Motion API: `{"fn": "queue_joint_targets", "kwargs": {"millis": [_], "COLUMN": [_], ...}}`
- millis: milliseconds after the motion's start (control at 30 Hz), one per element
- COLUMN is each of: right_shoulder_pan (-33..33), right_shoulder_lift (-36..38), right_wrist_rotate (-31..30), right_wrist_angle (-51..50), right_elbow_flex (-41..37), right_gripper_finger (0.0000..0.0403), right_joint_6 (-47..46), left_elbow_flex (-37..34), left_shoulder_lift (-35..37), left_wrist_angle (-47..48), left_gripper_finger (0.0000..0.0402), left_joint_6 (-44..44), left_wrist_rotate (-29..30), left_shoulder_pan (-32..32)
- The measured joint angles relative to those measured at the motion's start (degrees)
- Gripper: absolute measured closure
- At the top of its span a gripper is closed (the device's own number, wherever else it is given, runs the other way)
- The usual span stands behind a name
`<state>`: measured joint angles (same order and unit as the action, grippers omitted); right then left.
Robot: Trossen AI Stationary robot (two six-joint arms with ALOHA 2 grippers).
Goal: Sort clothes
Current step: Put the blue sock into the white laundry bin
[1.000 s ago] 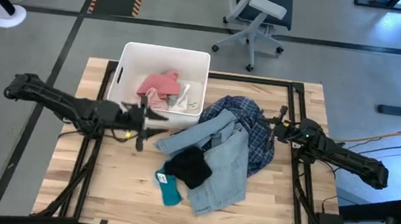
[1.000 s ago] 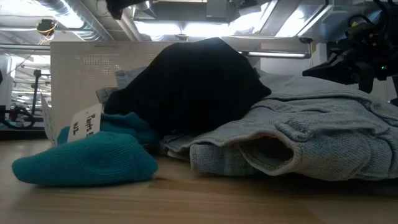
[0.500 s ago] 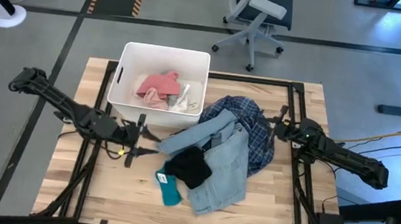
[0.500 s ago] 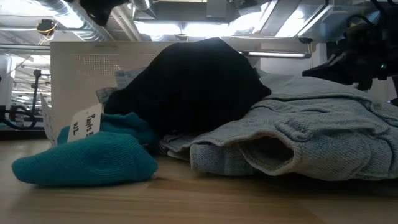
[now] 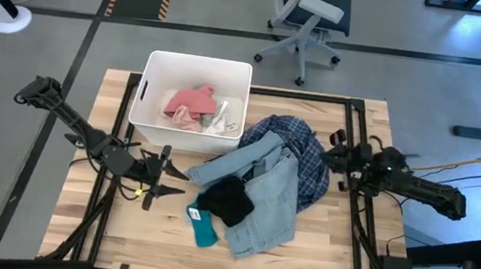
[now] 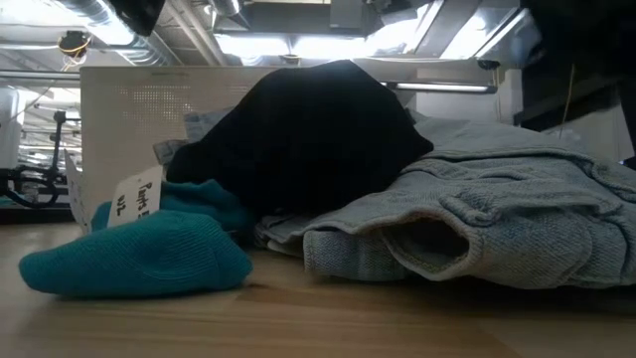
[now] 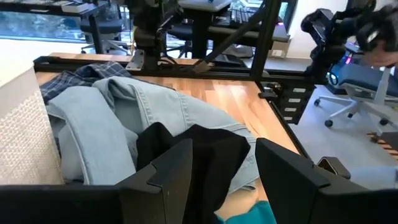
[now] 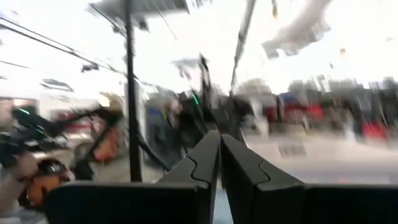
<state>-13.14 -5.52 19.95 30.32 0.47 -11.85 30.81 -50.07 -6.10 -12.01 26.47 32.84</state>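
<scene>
Clothes heap, table centre: light blue denim crumpled, over dark blue plaid shirt; small black piece on top; teal socks at front edge. Pink piece in white bin. Left gripper beside heap, fingers spread, empty. Right gripper at shirt edge, fingers pressed together, empty.

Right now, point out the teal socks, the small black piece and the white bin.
teal socks [image 5: 202, 228], high view, middle of the pair.
small black piece [image 5: 229, 200], high view, centre of the fabric.
white bin [image 5: 200, 60], high view, far rim.
</scene>
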Motion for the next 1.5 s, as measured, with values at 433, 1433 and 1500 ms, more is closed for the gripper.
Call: {"fn": "queue_joint_targets", "kwargs": {"millis": [433, 1433, 1500], "right_shoulder_pan": [23.7, 38.6, 38.2], "right_shoulder_lift": [-20.9, -103.5, -106.4], "right_wrist_rotate": [-19.4, -32.9, -30.0], "right_wrist_angle": [2.5, -33.6, -33.6], "right_elbow_flex": [14.2, 86.7, 87.4], "right_gripper_finger": [0.0368, 0.0368, 0.0368], "right_joint_6": [22.7, 47.9, 47.9], "left_elbow_flex": [-0.4, -0.4, -0.5], "left_shoulder_lift": [-0.5, -0.5, -0.5], "left_wrist_angle": [0.3, 3.0, 3.2], "left_gripper_finger": [0.0229, 0.0229, 0.0229], "left_joint_6": [-3.1, -4.5, -4.5], "left_wrist_rotate": [5.7, 5.9, 5.9], "left_shoulder_pan": [3.2, 6.6, 6.6]}}
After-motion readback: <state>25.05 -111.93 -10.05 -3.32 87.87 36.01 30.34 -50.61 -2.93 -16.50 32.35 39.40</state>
